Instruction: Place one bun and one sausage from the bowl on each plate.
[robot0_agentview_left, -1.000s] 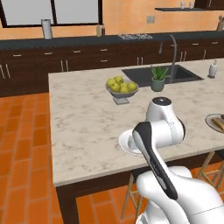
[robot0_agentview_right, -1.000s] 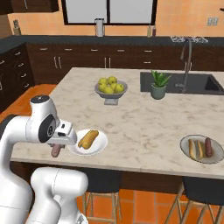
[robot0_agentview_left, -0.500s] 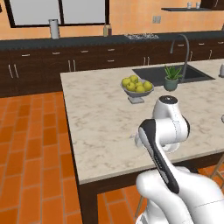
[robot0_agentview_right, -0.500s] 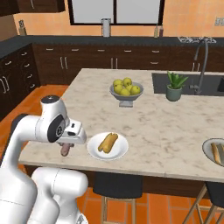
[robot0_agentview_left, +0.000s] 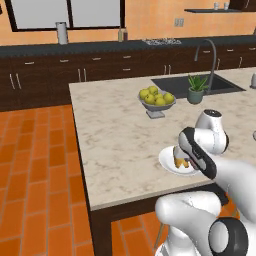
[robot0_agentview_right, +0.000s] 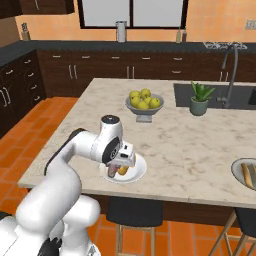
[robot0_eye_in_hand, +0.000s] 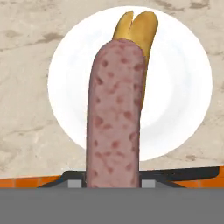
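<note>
The gripper (robot0_agentview_right: 115, 169) is clenching its jaws on the sausage (robot0_eye_in_hand: 114, 113), hanging it straight ahead of the jaws over the plate (robot0_eye_in_hand: 183, 100), where the bun (robot0_eye_in_hand: 139, 30) is lying beyond (apparently so it lands alongside).

The island counter (robot0_agentview_right: 210, 145) has a pale marble top, with a sink (robot0_agentview_right: 235, 95) set into its far right part. On it stand a footed bowl of yellow-green fruit (robot0_agentview_right: 144, 102) in the middle far part and a small potted plant (robot0_agentview_right: 200, 98) to the right of it, just beside the sink. A white plate (robot0_agentview_right: 136, 167) lies near the front edge, and a second plate (robot0_agentview_right: 240, 170) lies at the right edge of the right base view.
</note>
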